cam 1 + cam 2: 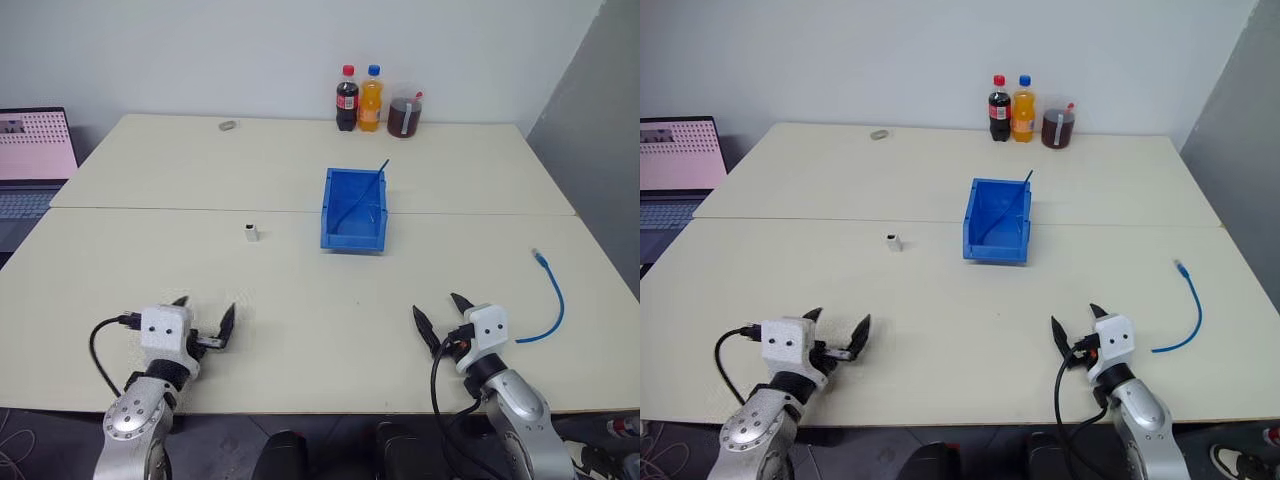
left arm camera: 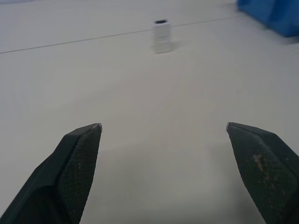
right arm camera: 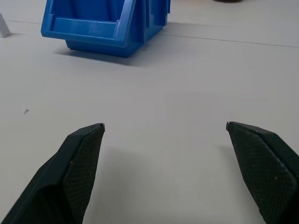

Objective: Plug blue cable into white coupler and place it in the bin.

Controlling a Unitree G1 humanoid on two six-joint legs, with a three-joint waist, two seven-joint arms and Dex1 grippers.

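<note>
Pale counter (image 1: 300, 320) lies bare under both grippers, left (image 1: 205, 322) and right (image 1: 440, 318), jaws apart and empty; the right should probably take the cable (image 1: 548, 300) near its plug, the left the coupler (image 1: 251, 232).

Illumination is bright, even and diffuse from overhead. The table (image 1: 300, 290) shows no glare. Shadows are soft: a faint one lies under the bin (image 3: 105, 28) toward 6 o'clock. In the wrist views the fingertips (image 2: 77, 154) are sharp and the far background blurs.
</note>
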